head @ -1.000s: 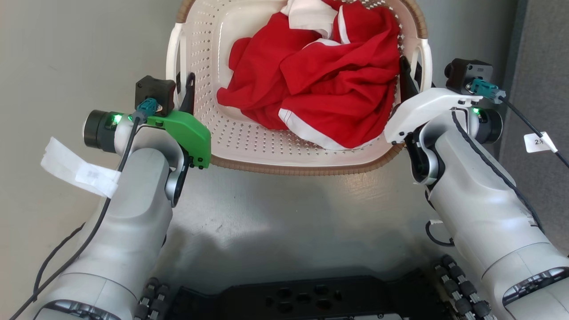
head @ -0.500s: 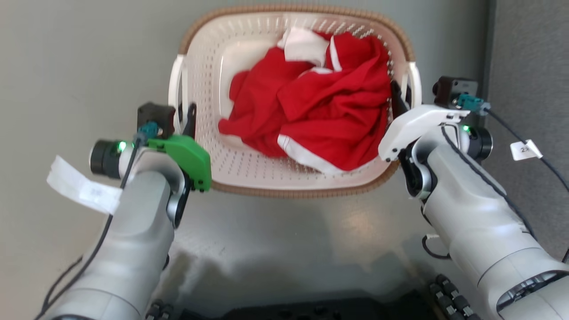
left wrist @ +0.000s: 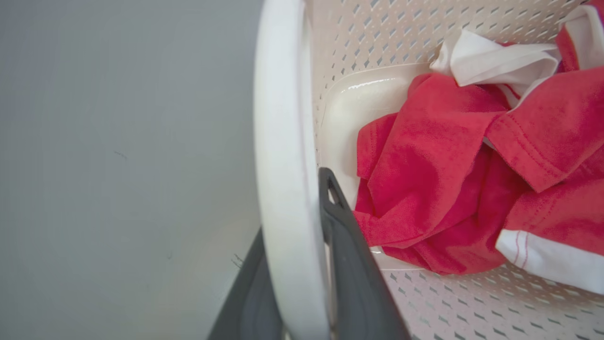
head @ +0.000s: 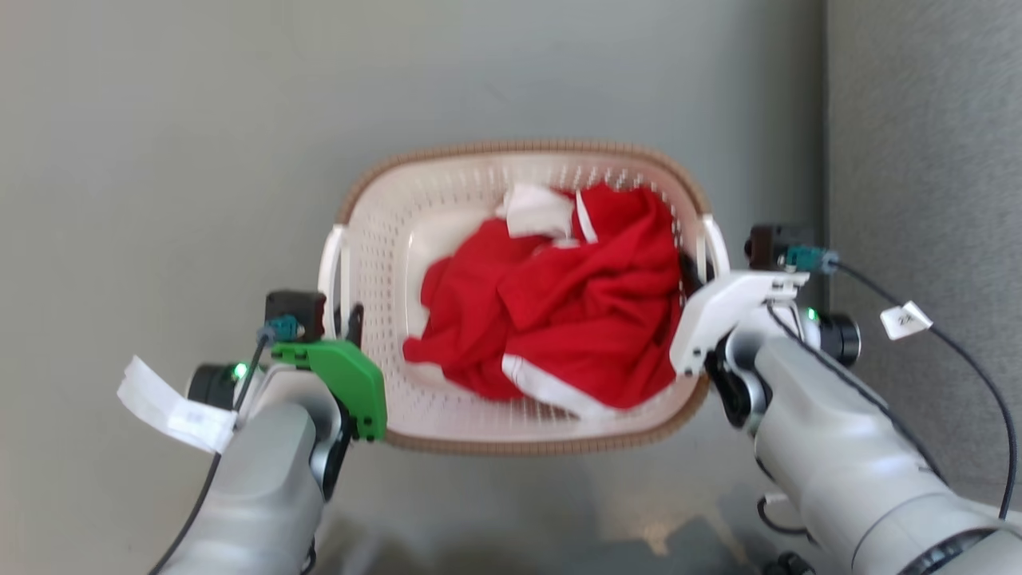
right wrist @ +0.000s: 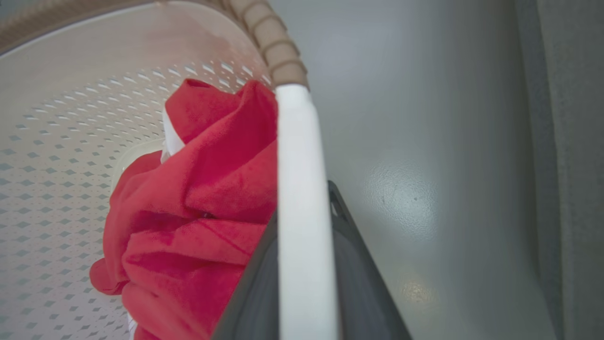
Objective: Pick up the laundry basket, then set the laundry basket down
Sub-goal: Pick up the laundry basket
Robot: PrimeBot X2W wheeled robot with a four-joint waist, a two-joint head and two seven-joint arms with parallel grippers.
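Observation:
The laundry basket (head: 543, 444) is cream-white and perforated with a brown woven-look rim, and it holds a crumpled red and white garment (head: 559, 319). My left gripper (head: 349, 318) is shut on the basket's white left handle (left wrist: 283, 165), one dark finger (left wrist: 347, 250) inside the handle and the other outside. My right gripper (head: 690, 270) is shut on the white right handle (right wrist: 302, 212), with a dark finger (right wrist: 354, 255) on each side. Whether the basket touches the floor, I cannot tell.
Smooth grey floor (head: 200, 120) lies around the basket. A darker grey textured strip (head: 918, 160) runs along the right side. Cables with white tags (head: 172, 403) hang from both wrists.
The head camera has moved: the basket and both arms now sit lower and smaller in the picture, and the dark robot base has left it. Both grippers keep their hold on the handles.

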